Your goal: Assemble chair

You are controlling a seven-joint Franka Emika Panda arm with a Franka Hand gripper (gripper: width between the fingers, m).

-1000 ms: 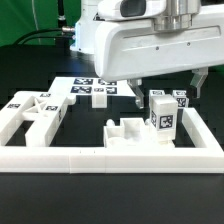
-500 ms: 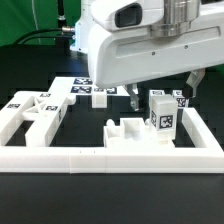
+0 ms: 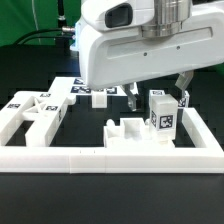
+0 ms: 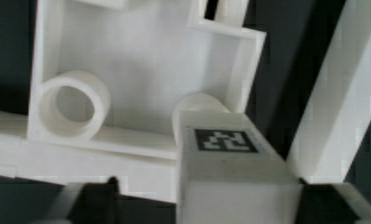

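Observation:
The chair parts are chunky white pieces with black-and-white tags. A square post (image 3: 161,116) stands upright on a flat slab piece (image 3: 128,136) at the exterior view's right. My gripper (image 3: 158,93) is open, one finger on each side of the post's top and not closed on it. In the wrist view the tagged post (image 4: 224,150) runs between my dark fingertips (image 4: 89,198), and the slab with a round hole (image 4: 70,104) lies beside it. More chair pieces (image 3: 31,110) lie at the exterior view's left.
A long white L-shaped border rail (image 3: 110,158) runs along the front and right side. The marker board (image 3: 92,90) lies at the back. Another tagged white piece (image 3: 181,100) stands behind the post. The arm's white body fills the top of the exterior view.
The gripper has moved toward the exterior view's left, so its open fingers now straddle the upright post. The parts have not moved.

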